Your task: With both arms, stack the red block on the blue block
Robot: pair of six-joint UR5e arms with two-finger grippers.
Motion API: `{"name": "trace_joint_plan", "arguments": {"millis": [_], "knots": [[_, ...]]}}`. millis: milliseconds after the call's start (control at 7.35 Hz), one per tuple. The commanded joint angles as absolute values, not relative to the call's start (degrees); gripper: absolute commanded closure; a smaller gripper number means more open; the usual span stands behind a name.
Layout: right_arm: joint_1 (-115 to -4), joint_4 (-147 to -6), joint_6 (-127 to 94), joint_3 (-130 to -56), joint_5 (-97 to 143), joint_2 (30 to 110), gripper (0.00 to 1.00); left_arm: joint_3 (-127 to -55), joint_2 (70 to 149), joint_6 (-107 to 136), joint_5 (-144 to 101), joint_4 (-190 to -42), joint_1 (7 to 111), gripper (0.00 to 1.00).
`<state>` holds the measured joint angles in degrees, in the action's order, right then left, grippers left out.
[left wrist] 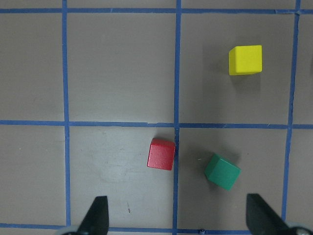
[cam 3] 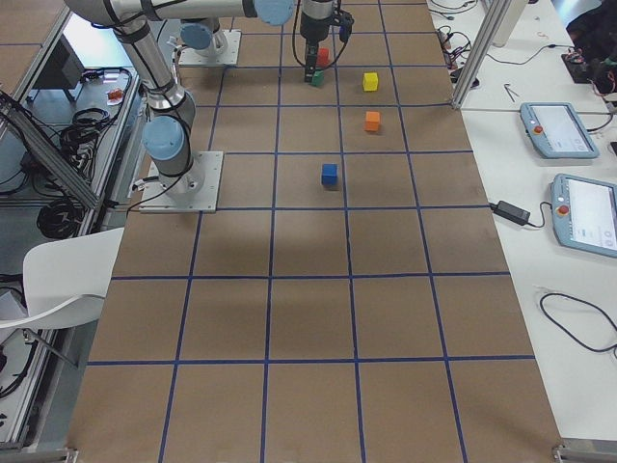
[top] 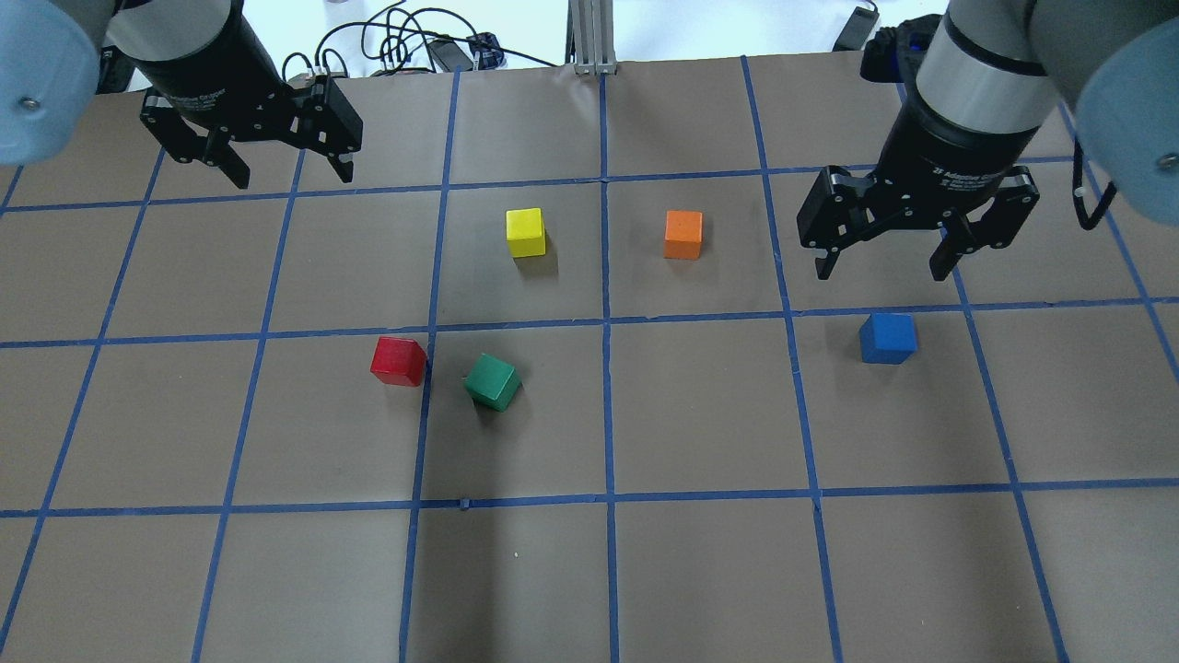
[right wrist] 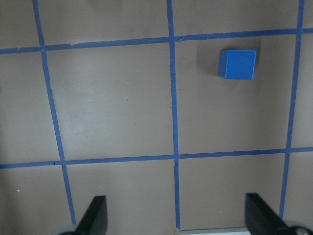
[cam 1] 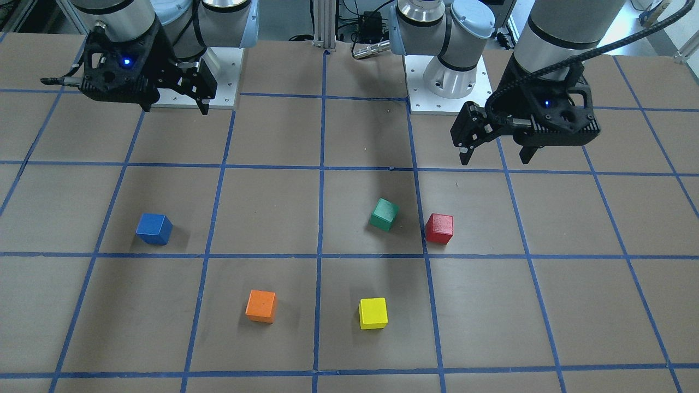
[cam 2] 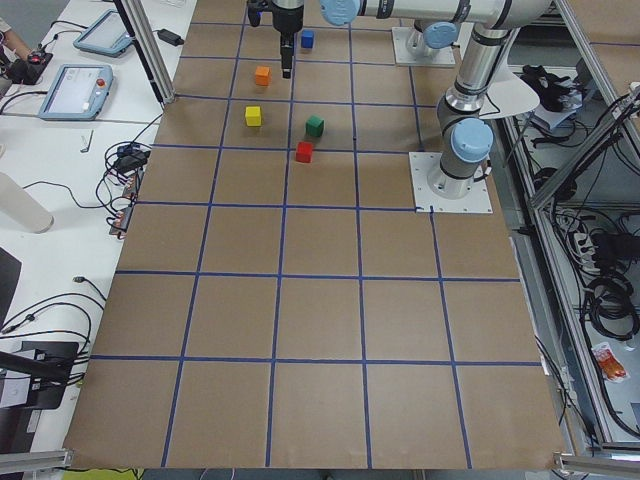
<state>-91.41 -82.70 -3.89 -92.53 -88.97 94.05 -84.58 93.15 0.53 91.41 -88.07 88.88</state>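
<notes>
The red block (top: 399, 360) lies on the brown table next to a blue tape line, left of centre in the overhead view. It also shows in the left wrist view (left wrist: 161, 154) and the front view (cam 1: 439, 228). My left gripper (top: 293, 175) is open and empty, raised well above the table and beyond the red block. The blue block (top: 888, 338) lies on the right and shows in the right wrist view (right wrist: 237, 64) and the front view (cam 1: 154, 228). My right gripper (top: 879, 272) is open and empty, raised above the table just beyond the blue block.
A green cube (top: 492, 381) lies tilted close to the right of the red block. A yellow cube (top: 525, 232) and an orange cube (top: 682, 234) lie farther back, mid-table. The table (top: 608, 571) is brown with a grid of blue tape.
</notes>
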Motion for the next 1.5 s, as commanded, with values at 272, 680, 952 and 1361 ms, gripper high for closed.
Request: {"name": "trace_joint_plan", "arguments": {"millis": [272,680,952,1361], "knots": [[-91.14,-83.06,-3.78,-92.38,-89.38,94.13,0.0,-84.72,93.08,0.53,91.41,-88.07,88.95,0.0],[-91.05,-82.97,-3.96,-92.37,-89.65,94.48,0.0,-84.9,93.08,0.53,91.41,-88.07,88.95,0.0],[-91.05,-82.97,-3.87,-92.37,-89.65,94.57,0.0,-84.64,93.16,0.53,91.41,-88.07,88.95,0.0],[-91.05,-82.45,-3.96,-92.46,-89.65,94.57,0.0,-84.73,93.16,0.53,91.41,-88.07,88.95,0.0]]}}
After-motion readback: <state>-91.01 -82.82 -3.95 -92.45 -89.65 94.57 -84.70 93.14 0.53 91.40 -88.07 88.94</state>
